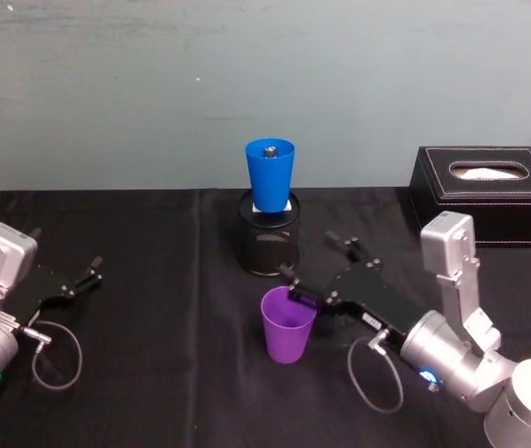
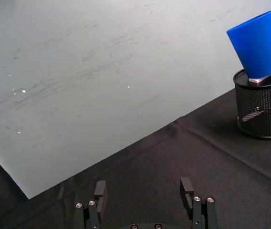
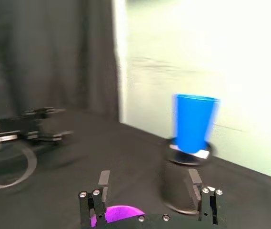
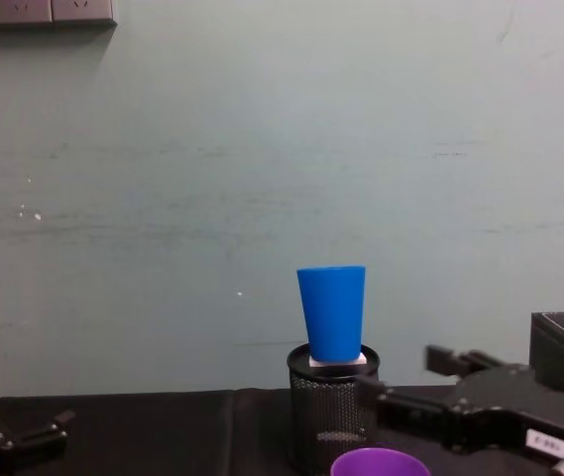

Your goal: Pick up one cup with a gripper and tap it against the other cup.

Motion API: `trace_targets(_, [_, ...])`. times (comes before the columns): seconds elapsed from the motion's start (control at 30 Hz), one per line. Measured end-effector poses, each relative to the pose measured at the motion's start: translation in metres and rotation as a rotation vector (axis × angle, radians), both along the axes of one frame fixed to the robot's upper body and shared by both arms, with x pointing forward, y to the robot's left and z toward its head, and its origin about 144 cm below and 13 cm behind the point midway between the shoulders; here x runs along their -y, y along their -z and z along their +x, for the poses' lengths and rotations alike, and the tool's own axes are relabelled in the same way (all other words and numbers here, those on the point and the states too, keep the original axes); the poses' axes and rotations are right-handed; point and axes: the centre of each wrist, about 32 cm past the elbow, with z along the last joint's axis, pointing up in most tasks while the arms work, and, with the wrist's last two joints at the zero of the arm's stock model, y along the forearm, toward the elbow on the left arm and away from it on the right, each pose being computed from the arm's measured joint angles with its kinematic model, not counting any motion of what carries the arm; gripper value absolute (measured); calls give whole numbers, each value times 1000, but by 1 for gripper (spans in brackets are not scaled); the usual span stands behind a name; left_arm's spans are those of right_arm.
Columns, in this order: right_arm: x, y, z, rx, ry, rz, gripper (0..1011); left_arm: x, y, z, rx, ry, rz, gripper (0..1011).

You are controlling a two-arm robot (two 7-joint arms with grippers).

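Spread wide, the right gripper's (image 1: 314, 271) jaws are moving in the air above and behind the purple cup, neither finger tip touching it, nothing clamped yet. I'm bringing that arm in from the right, low over the black table (image 1: 153, 373). The cup is standing upright near the middle, just in front of the mesh holder (image 1: 267, 245), and the blue cup (image 1: 270, 175) is sitting on top of that holder, farther back. To grip well, I'm wanting the fingers straddling the purple wall below the rim, level, before closing, so the light cup isn't tipping or sliding left. My left gripper (image 1: 76, 278) is resting open at the far left, idle.
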Motion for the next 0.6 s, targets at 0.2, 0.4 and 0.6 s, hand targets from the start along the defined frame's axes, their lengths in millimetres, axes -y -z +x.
trace_targets(0.2, [3,8,-8,-26,229,-21,1003,0,0,0,0,0,0,1000])
trace_targets(0.4, [0,21,-11,-28,395,-76,1003,0,0,0,0,0,0,1000])
trace_targets(0.6, [-4,38,-10,24,386,-87,1002,0,0,0,0,0,0,1000])
